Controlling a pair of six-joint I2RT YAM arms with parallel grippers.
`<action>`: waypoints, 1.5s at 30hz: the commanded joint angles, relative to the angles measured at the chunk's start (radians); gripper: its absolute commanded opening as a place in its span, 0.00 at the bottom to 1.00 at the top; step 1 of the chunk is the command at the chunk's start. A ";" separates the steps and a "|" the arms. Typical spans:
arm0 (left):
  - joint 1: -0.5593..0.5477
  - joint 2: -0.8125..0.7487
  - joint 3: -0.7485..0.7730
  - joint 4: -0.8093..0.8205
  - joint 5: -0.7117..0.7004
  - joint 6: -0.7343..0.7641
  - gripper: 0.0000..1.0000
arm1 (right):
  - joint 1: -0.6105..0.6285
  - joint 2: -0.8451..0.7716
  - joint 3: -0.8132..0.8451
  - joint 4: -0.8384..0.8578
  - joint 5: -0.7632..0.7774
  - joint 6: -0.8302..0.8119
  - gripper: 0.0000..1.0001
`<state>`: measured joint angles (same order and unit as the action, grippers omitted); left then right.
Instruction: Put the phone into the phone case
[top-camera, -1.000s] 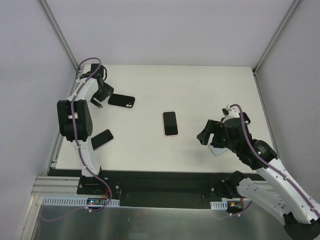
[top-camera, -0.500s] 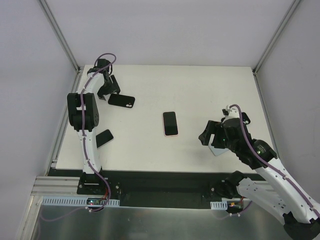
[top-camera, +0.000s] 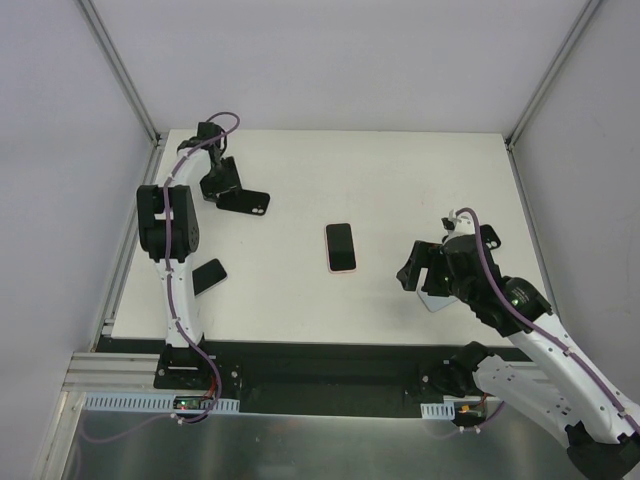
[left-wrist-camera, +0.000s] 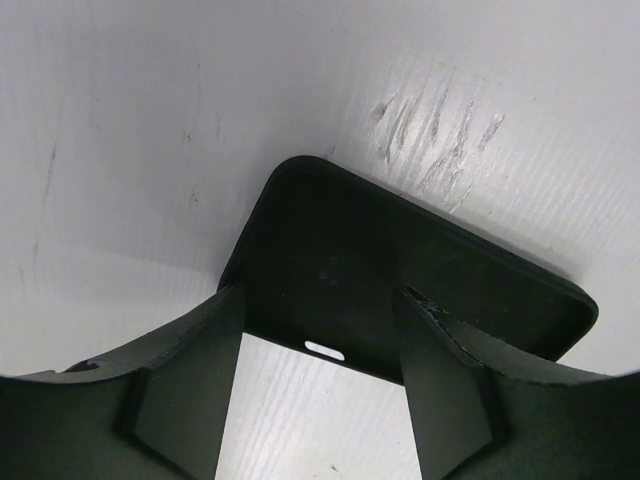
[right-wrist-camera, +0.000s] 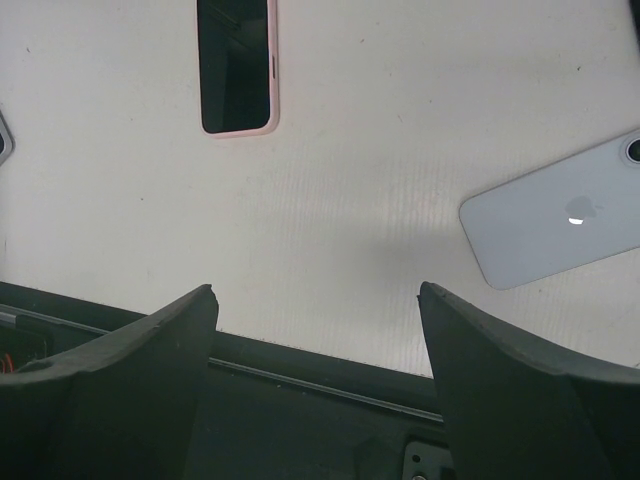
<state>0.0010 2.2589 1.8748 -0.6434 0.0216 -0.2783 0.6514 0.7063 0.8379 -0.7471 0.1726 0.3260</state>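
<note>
— Top external view is showing our left gripper (top-camera: 222, 185) hanging over the black case (top-camera: 246, 201) at the far left of the table (top-camera: 400, 170). Are we going for it?

— We are judging so. On the left wrist view our fingers (left-wrist-camera: 185, 390) are standing open, astride one corner of the case and clasping nothing. Whether a pad is touching it, we cannot tell.

— How are we doing this step well?

— We are aiming to square the jaws across one short end and go low enough to catch the rim. We are planning to close gently, since a soft wall is likely to buckle.

— And where is the phone lying?

— We are seeing a pale phone (top-camera: 436, 299) lying back-up at the near right, just beside our right gripper (top-camera: 425, 272), whose fingers are spread wide and empty. A pink-edged phone (top-camera: 341, 247) is lying face-up mid-table, well apart from the case. A small dark slab (top-camera: 208, 277) is sitting near left. We are only guessing that the bare pale one is meant.
</note>
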 joint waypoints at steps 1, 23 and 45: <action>0.004 -0.025 -0.051 -0.010 0.029 -0.001 0.58 | -0.003 -0.002 0.047 -0.009 0.015 -0.025 0.84; -0.274 -0.602 -0.618 0.083 0.038 -0.261 0.62 | -0.003 -0.025 0.032 0.000 -0.008 -0.024 0.84; -0.104 -0.369 -0.510 0.048 -0.052 -0.139 0.44 | -0.003 -0.073 0.024 -0.031 -0.001 -0.004 0.85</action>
<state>-0.0990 1.8664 1.3331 -0.5659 -0.0345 -0.4221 0.6514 0.6411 0.8490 -0.7696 0.1684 0.3134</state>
